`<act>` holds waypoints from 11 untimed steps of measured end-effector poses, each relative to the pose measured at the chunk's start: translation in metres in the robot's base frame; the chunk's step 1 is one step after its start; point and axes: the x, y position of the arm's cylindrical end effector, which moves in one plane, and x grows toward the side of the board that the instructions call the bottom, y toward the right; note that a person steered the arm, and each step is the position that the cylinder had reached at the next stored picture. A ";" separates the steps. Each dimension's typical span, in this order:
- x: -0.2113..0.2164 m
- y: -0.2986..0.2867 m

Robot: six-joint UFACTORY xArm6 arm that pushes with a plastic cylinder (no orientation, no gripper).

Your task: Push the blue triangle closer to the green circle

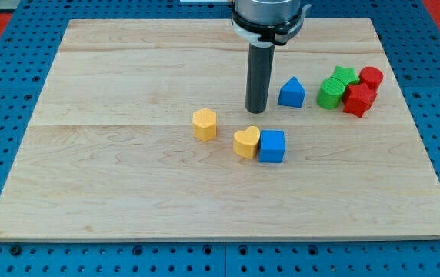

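Blue cube [272, 146] touches yellow heart [246, 142] low on the tabletop [128, 185], yellow hexagon [204, 124] to their left; no jaws, my tip [257, 111] just left of blue triangle [291, 92], apex toward view's top, near green circle [330, 94].

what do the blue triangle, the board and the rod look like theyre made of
The blue triangle looks like moulded plastic: flat, even colour, soft sheen. The board looks like pale, matt wood, with grain lines and plank seams showing. The rod ending in my tip, just left of the triangle, is dark and smooth, perhaps metal or plastic; I cannot tell which.
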 end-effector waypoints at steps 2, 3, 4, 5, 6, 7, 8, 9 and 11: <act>-0.005 0.018; -0.014 -0.001; -0.016 0.003; -0.016 0.013; -0.016 0.019; -0.021 0.022; -0.032 0.033; -0.044 0.044; -0.073 0.050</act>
